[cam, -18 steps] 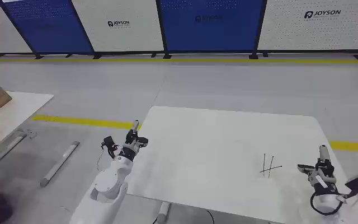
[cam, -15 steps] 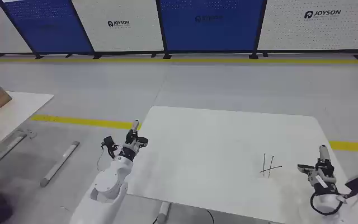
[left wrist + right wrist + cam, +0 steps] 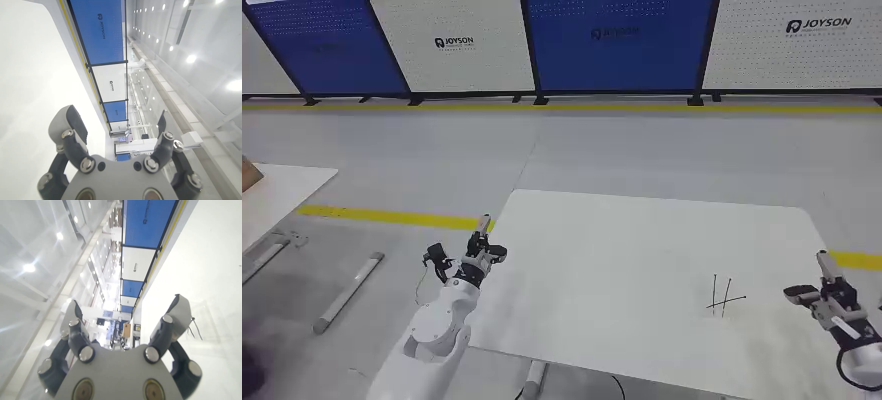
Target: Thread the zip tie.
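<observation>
Lying crossed, two zip ties (image 3: 724, 296) run front-to-back, one sideways.

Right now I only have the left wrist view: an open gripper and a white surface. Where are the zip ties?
Observer: The top view shows the zip ties lying crossed on the table, on the robot's right.
Operator: Is the other arm holding one?
Observer: No, the right gripper is open and holds nothing.
Operator: Touching them?
Observer: No; in the top view it's beside them, with bare table between.
</observation>
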`<state>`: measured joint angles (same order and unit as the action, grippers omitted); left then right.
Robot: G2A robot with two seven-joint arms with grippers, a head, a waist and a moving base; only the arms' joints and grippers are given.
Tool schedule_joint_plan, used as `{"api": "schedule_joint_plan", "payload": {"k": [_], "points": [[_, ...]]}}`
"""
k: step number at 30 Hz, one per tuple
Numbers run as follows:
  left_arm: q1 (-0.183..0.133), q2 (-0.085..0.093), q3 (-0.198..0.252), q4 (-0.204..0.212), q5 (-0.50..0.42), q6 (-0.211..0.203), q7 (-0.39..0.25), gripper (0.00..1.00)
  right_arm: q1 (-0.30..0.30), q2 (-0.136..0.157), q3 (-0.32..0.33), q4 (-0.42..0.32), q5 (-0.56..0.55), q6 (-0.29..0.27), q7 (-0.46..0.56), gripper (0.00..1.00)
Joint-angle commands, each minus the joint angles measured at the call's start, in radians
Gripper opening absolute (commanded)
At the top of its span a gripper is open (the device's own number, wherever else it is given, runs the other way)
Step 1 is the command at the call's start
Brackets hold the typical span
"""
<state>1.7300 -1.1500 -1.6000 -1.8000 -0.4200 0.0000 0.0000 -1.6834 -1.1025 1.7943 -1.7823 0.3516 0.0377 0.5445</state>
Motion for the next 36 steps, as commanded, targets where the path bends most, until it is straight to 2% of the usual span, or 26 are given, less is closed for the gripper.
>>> {"api": "schedule_joint_plan", "payload": {"k": [1, 14, 16, 18, 20, 22, 24, 28, 30, 31, 36], "points": [[0.000, 0.000, 0.000, 0.000, 0.000, 0.000, 0.000, 1.00, 0.007, 0.004, 0.024, 0.012, -0.010, 0.002, 0.051, 1.00], [0.000, 0.000, 0.000, 0.000, 0.000, 0.000, 0.000, 1.00, 0.007, 0.005, 0.017, 0.009, -0.016, 0.002, 0.066, 1.00], [0.000, 0.000, 0.000, 0.000, 0.000, 0.000, 0.000, 1.00, 0.023, 0.012, 0.006, 0.021, -0.052, 0.005, 0.153, 1.00], [0.000, 0.000, 0.000, 0.000, 0.000, 0.000, 0.000, 1.00, 0.062, 0.025, 0.007, 0.051, -0.064, 0.019, 0.316, 1.00], [0.000, 0.000, 0.000, 0.000, 0.000, 0.000, 0.000, 1.00, 0.103, 0.038, 0.019, 0.078, -0.125, 0.031, 0.412, 1.00], [0.000, 0.000, 0.000, 0.000, 0.000, 0.000, 0.000, 1.00, 0.156, 0.049, 0.013, 0.098, -0.165, 0.094, 0.478, 1.00], [0.000, 0.000, 0.000, 0.000, 0.000, 0.000, 0.000, 1.00, 0.197, 0.059, -0.003, 0.108, -0.229, 0.081, 0.549, 1.00], [0.000, 0.000, 0.000, 0.000, 0.000, 0.000, 0.000, 1.00, 0.263, 0.073, -0.040, 0.143, -0.276, 0.049, 0.665, 1.00], [0.000, 0.000, 0.000, 0.000, 0.000, 0.000, 0.000, 1.00, 0.301, 0.084, -0.066, 0.174, -0.328, 0.083, 0.771, 1.00], [0.000, 0.000, 0.000, 0.000, 0.000, 0.000, 0.000, 1.00, 0.329, 0.089, -0.070, 0.187, -0.376, 0.119, 0.758, 1.00], [0.000, 0.000, 0.000, 0.000, 0.000, 0.000, 0.000, 1.00, 0.329, 0.089, -0.070, 0.187, -0.376, 0.119, 0.758, 1.00]]}}
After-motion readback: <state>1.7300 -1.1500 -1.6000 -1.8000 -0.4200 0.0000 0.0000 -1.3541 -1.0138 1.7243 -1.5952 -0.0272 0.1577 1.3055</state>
